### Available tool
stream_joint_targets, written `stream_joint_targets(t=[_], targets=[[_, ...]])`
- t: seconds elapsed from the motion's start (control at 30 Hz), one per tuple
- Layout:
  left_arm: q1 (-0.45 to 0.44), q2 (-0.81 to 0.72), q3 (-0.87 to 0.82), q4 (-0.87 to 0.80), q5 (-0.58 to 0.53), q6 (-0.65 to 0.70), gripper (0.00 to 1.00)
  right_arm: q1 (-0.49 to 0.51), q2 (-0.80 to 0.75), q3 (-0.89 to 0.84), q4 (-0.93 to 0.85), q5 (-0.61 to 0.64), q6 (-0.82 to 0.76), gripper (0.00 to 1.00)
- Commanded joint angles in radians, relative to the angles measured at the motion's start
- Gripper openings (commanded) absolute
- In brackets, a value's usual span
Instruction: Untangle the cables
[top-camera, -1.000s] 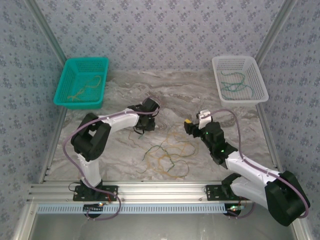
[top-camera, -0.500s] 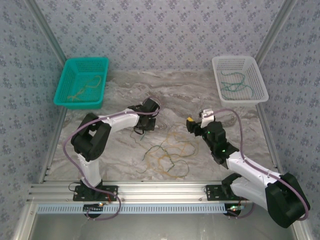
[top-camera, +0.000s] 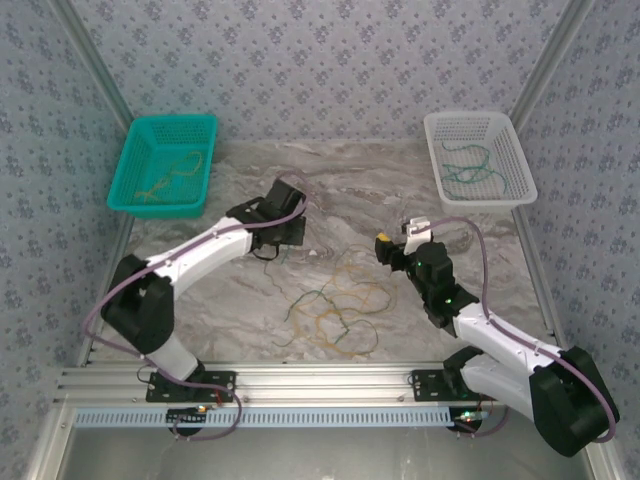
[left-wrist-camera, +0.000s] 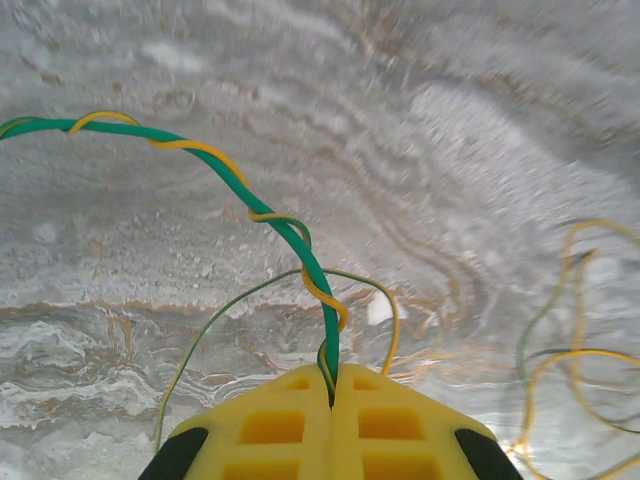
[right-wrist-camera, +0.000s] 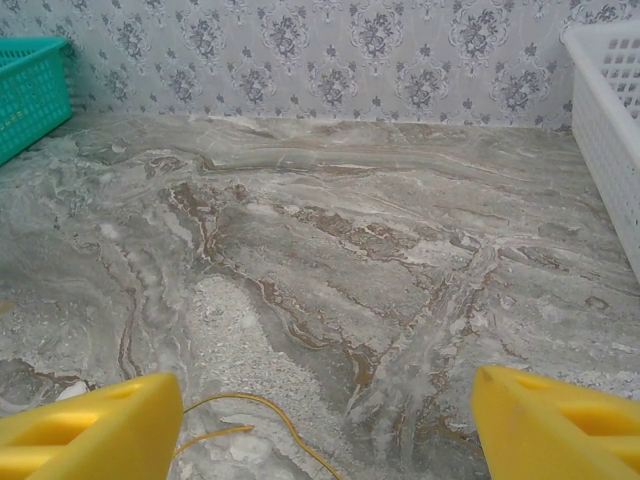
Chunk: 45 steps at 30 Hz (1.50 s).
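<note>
Cables (top-camera: 338, 305) are mostly sitting in one loose tangle on the marble-look table (top-camera: 330, 180), around the middle and a bit toward the near edge. Green and orange-tan strands loop all over each other.

Left gripper (left-wrist-camera: 333, 388) is clamped right down on two of them. In the wrist view the yellow fingers (left-wrist-camera: 270, 430) are pressed together with a green strand (left-wrist-camera: 332, 345) and an orange strand (left-wrist-camera: 200, 148) pinched in the seam. The orange one is wound around the green like a twist, and the pair runs up and off the left side of that view. A thinner greenish-yellow loop arcs just above the fingertips too. Can't tell if it's actually gripped or just passing by. From above, that gripper is off the far-left side of the pile and not touching the main tangle, with a dark strand dangling under it.

Right gripper (right-wrist-camera: 325, 420) is spread wide with nothing between the fingers, pointed toward the far edge of the table. A bit of orange wire lies on the table just below the gap. From above it sits just off the pile's far-right side.

Teal basket (top-camera: 172, 122) at the far left corner has tan strands in it, and the white basket (top-camera: 470, 118) at the far right corner has green ones.
</note>
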Motion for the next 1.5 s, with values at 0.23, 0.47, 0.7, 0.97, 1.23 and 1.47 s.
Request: stream_joint_targets(t=[0.23,0.47,0.7,0.97,1.23,1.47], targets=[[0.07,-0.186,-0.103,0.229,0.197,0.03,0.0,-0.039,-0.047,-0.036,0.055,-0.117,0.001,0.79],[0.1,-0.219,-0.145,0.341,0.361,0.064,0.0,-0.143,-0.029,0.027,0.046,-0.687,-0.036,0.9],[0.102,-0.24,-0.159,0.386,0.493,0.112,0.0,0.073,0.044,0.149,-0.068,-0.596,-0.358,0.91],[0.097,-0.247,-0.156,0.355,0.57,0.137,0.0,0.178,0.144,0.261,-0.081,-0.424,-0.603,0.92],[0.07,-0.247,-0.157,0.343,0.566,0.152,0.0,0.218,0.287,0.385,-0.056,-0.369,-0.743,0.93],[0.06,-0.264,-0.171,0.357,0.542,0.148,0.0,0.231,0.414,0.5,-0.146,-0.402,-0.804,0.81]])
